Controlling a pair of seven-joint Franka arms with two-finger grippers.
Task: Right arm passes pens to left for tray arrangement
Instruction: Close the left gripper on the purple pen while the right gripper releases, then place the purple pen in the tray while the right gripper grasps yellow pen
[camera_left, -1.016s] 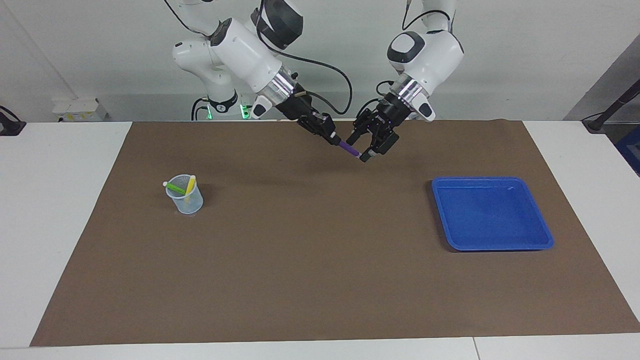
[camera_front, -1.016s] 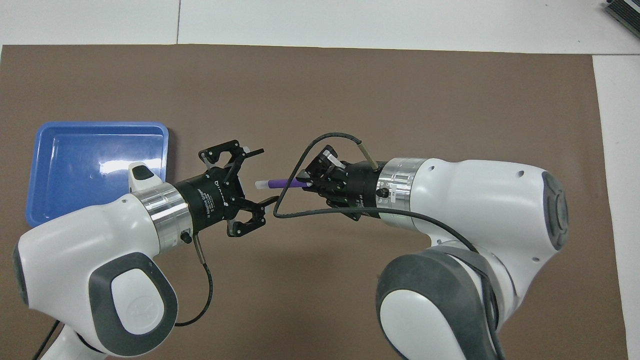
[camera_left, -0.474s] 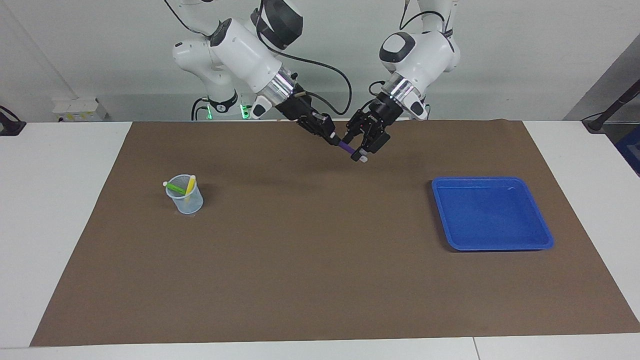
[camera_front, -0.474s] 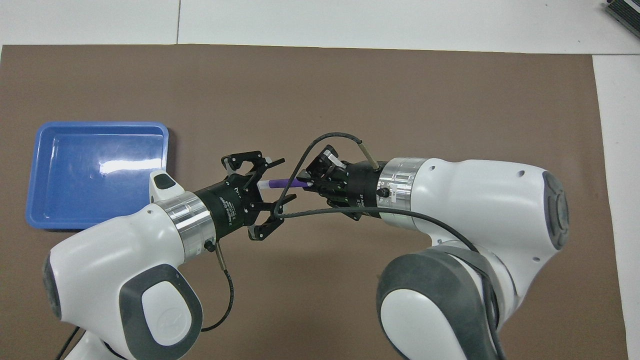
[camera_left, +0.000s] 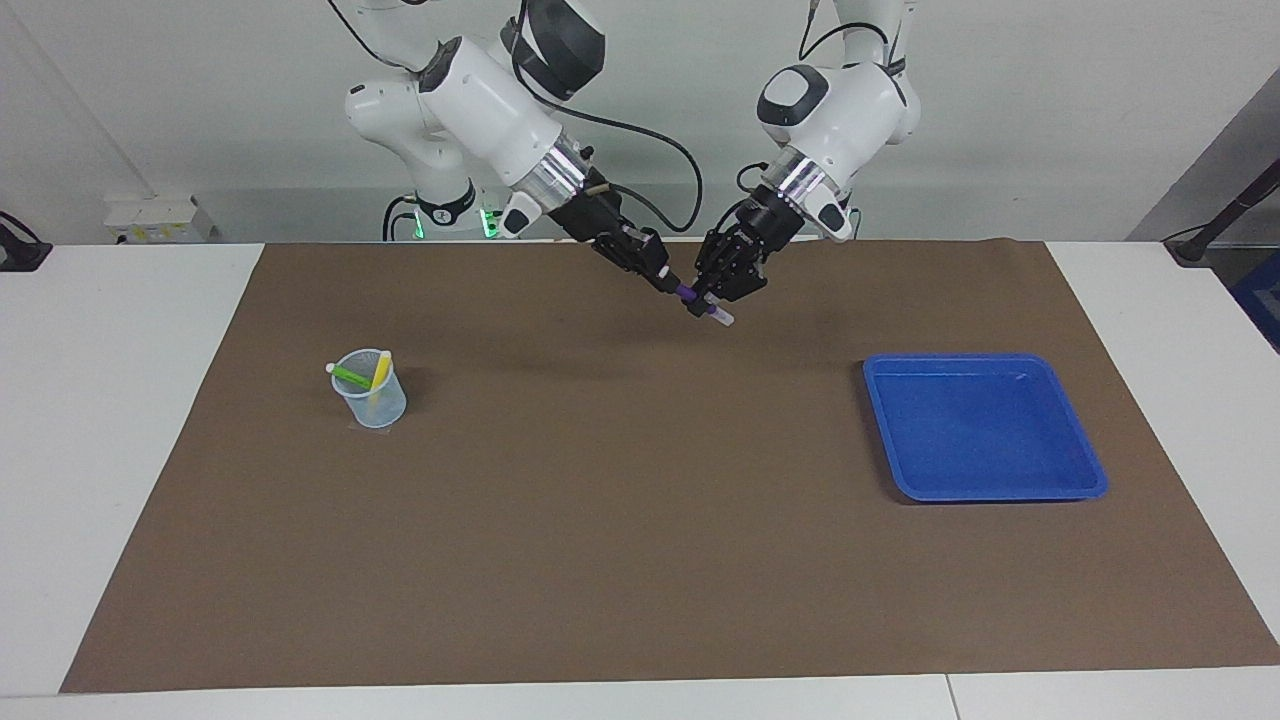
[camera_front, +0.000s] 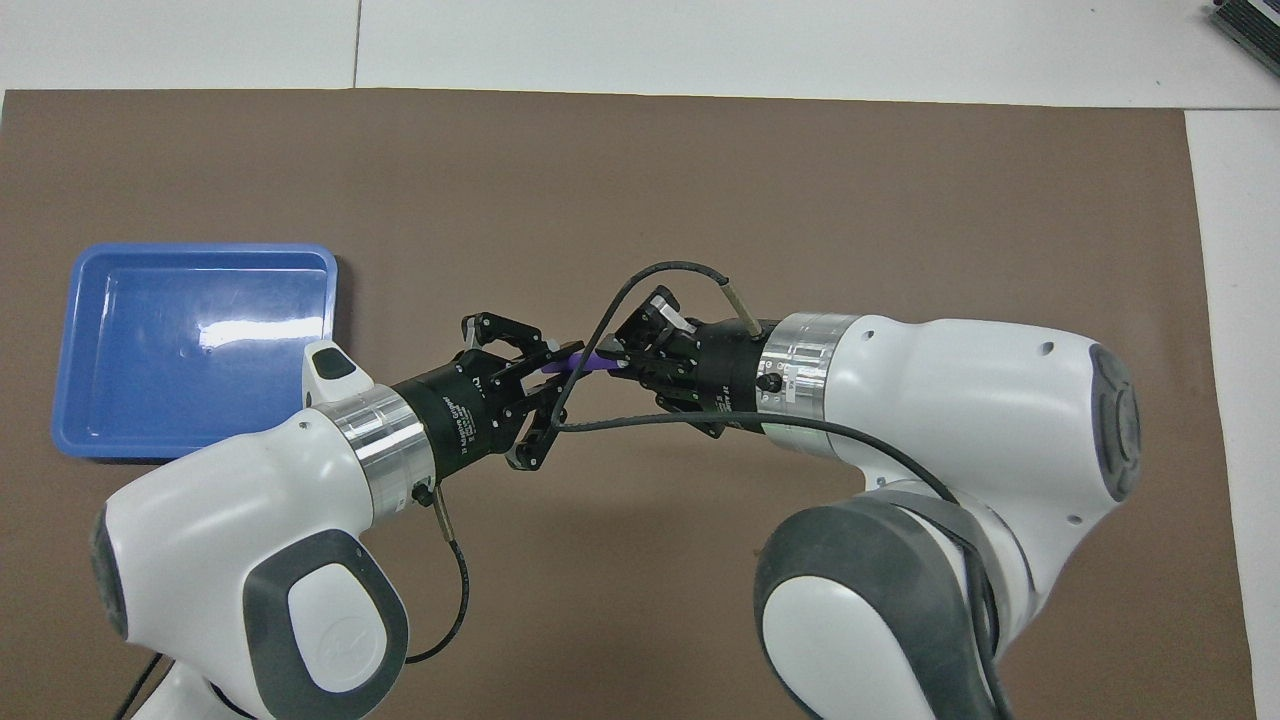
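Observation:
A purple pen (camera_left: 687, 294) hangs slanted in the air over the brown mat, near the robots' edge of it. My right gripper (camera_left: 668, 282) is shut on its upper end. My left gripper (camera_left: 703, 303) is shut on it lower down, with the pale tip poking out below. In the overhead view the purple pen (camera_front: 585, 361) bridges the left gripper (camera_front: 556, 366) and the right gripper (camera_front: 612, 364). A green pen (camera_left: 350, 376) and a yellow pen (camera_left: 380, 370) stand in a pale cup (camera_left: 372, 400). The blue tray (camera_left: 985, 430) lies bare at the left arm's end.
A brown mat (camera_left: 620, 520) covers most of the white table. The tray (camera_front: 200, 340) sits beside my left forearm in the overhead view. The right arm's bulk hides the cup in that view. A black cable (camera_front: 640, 425) loops by the grippers.
My left gripper moved in toward the right gripper, took the pen between its fingers and shut on it. The right gripper stayed shut on the pen and barely moved.

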